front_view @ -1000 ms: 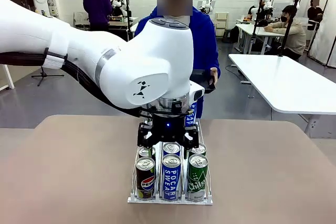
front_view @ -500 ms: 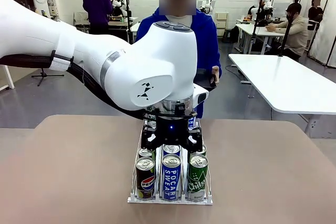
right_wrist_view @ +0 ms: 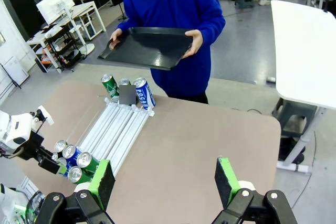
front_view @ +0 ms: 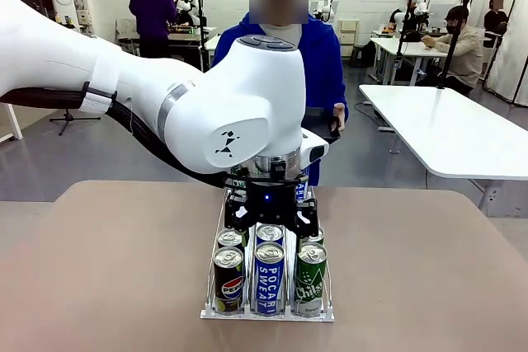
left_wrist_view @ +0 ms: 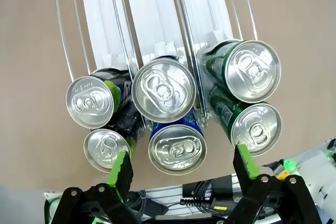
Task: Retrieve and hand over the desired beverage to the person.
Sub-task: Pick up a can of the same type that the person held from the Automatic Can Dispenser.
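A white wire rack (front_view: 268,314) holds upright cans in three lanes: Pepsi (front_view: 228,279), Pocari Sweat (front_view: 269,278) and a green can (front_view: 310,279) in front, with more behind. My left gripper (front_view: 271,222) hangs open just above the second row. From its wrist, the green-padded fingers (left_wrist_view: 122,169) straddle the middle lane's blue cans (left_wrist_view: 177,148) without touching them; the left gripper (left_wrist_view: 182,166) holds nothing. The person (front_view: 318,55) in a blue hoodie stands at the far edge holding a black tray (right_wrist_view: 149,48). My right gripper (right_wrist_view: 164,177) is open and empty, high above the table.
The right wrist view shows the rack's long white lanes (right_wrist_view: 119,127) sloping up to several more cans (right_wrist_view: 126,90) at the far end near the person. Bare brown tabletop (front_view: 429,269) lies on both sides of the rack. Other white tables (front_view: 450,125) stand beyond.
My left arm has shifted slightly right and lowered the open gripper closer to the can tops. The cans have not moved.
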You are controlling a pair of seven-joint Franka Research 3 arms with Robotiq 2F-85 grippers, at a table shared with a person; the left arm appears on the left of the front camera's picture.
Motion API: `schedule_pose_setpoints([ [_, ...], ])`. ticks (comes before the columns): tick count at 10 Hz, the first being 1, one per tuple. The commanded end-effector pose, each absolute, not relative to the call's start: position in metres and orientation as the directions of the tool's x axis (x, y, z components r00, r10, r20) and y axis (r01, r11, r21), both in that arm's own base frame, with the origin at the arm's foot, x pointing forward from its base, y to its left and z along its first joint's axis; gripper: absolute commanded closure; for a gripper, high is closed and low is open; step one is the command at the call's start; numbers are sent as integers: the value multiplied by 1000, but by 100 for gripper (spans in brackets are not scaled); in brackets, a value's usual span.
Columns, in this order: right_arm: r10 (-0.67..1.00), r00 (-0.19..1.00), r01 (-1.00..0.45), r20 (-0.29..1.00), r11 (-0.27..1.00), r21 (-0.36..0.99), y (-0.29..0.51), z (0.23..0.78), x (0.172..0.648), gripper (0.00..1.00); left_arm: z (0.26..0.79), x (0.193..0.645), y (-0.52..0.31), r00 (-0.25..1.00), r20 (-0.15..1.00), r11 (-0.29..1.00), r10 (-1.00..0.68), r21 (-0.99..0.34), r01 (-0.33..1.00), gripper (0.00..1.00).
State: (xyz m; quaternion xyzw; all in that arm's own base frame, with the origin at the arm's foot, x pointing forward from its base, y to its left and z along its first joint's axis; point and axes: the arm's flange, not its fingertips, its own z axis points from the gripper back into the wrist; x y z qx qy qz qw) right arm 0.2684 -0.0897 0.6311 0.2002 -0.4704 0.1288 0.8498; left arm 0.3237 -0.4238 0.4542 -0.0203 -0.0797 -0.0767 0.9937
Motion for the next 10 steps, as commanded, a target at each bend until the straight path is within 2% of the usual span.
schedule_pose_setpoints([
  [1, 30, 519, -429, 854, 874, 230, -89, 630, 270, 0, 451, 322, -421, 968, 177, 981, -176, -47, 187, 0],
  [10, 30, 519, -429, 854, 874, 230, -89, 630, 270, 0, 440, 325, -419, 983, 122, 990, -138, -18, 141, 0],
])
